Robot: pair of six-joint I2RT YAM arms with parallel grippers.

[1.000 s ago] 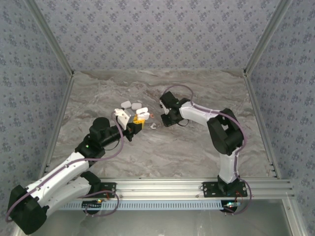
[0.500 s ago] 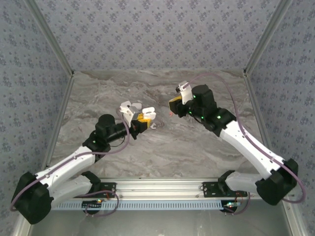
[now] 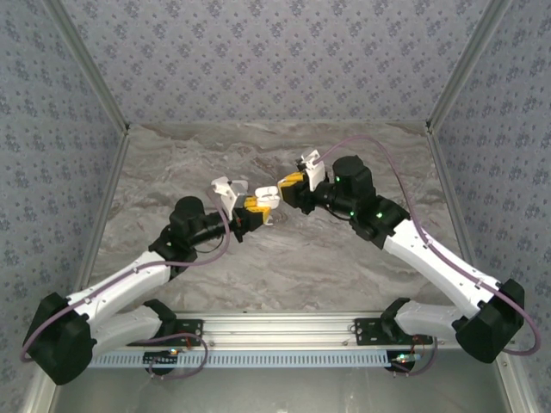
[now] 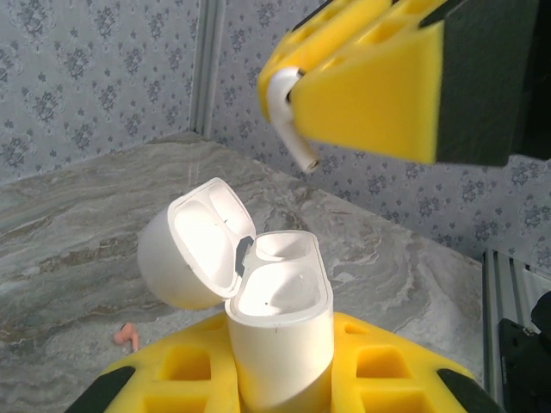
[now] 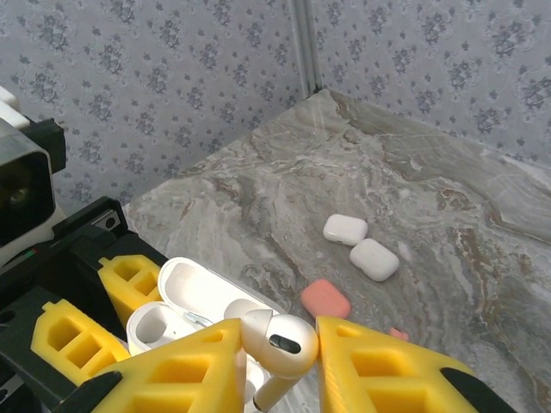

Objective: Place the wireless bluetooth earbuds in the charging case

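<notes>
My left gripper (image 4: 280, 383) is shut on an open white charging case (image 4: 280, 327), held upright with its lid (image 4: 194, 249) swung back and both wells empty. My right gripper (image 5: 277, 357) is shut on a white stemmed earbud (image 5: 280, 344), stem pointing down, just above the case (image 5: 185, 301). In the left wrist view the earbud (image 4: 288, 116) hangs from the right gripper's yellow fingers (image 4: 370, 95), a short gap above the case's opening. From above, the left gripper (image 3: 256, 209) and right gripper (image 3: 288, 185) meet mid-table.
Two shut white cases (image 5: 345, 229) (image 5: 374, 259) and a salmon-red case (image 5: 325, 298) lie on the marble table (image 3: 284, 258) behind the grippers. A small red earbud (image 5: 398, 334) lies near them, and a red earbud (image 4: 127, 336) shows on the table in the left wrist view.
The right arm has lifted off the table, unfolded and brought its gripper up beside the left gripper. The left gripper has carried the case a little to the right.
</notes>
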